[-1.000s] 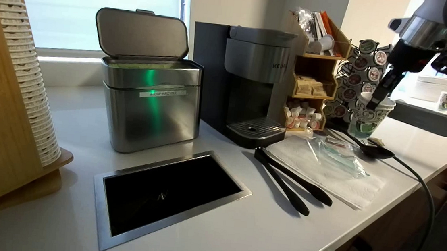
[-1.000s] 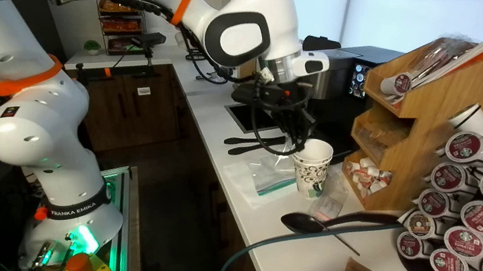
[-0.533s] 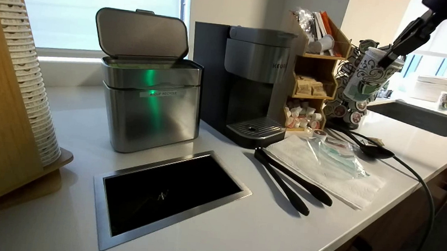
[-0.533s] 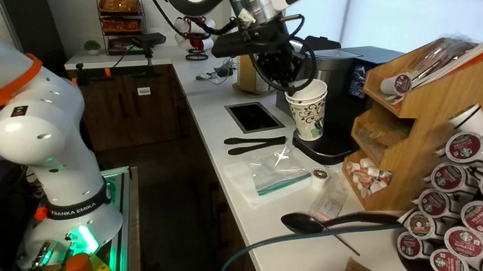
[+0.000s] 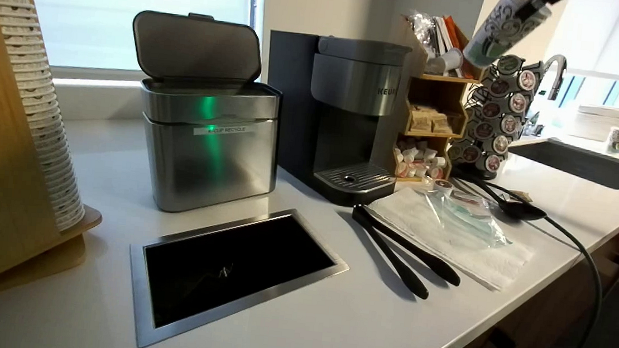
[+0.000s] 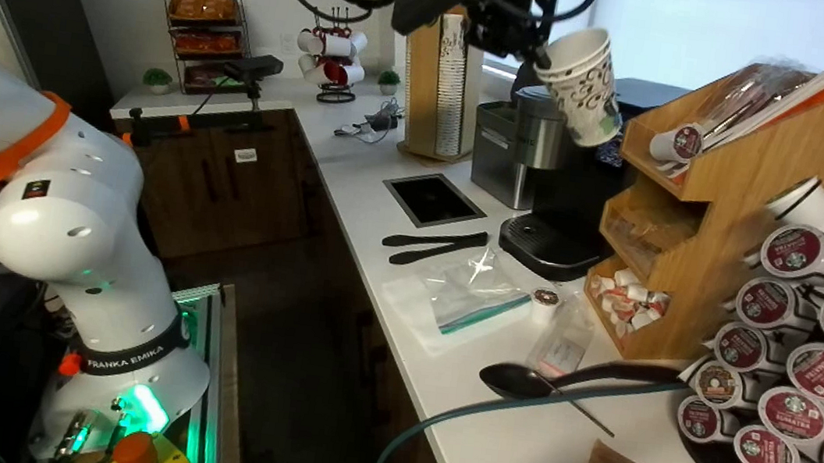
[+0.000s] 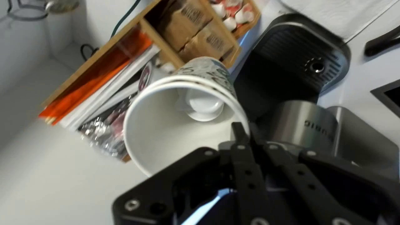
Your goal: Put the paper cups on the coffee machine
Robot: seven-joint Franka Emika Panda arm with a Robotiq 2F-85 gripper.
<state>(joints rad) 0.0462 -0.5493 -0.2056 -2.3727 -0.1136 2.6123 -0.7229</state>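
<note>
Two nested whitish paper cups [image 5: 502, 31] with a scroll print hang in the air, tilted, in both exterior views [image 6: 585, 91]. My gripper [image 7: 247, 132] is shut on the cups' rim, one finger inside the wall and one outside. In the wrist view I look into the cups' open mouth [image 7: 162, 137]; a small white object [image 7: 204, 104] lies inside. The dark grey coffee machine [image 5: 355, 85] stands on the counter, flat-topped. In an exterior view the cups partly cover its upper part [image 6: 538, 133]. In the wrist view its drip base [image 7: 315, 50] is right of the cups.
A wooden organizer [image 6: 758, 227] stands against the machine's side, below the cups, with a pod rack [image 6: 795, 373] beyond. A steel bin [image 5: 211, 148] with raised lid stands on the other side. Tongs [image 5: 403, 255], a plastic bag [image 6: 479, 295] and a ladle [image 6: 519, 382] lie in front.
My gripper has lifted the cups from low over the counter to above the organizer's height. They have tilted more. The coffee machine and counter things have not moved.
</note>
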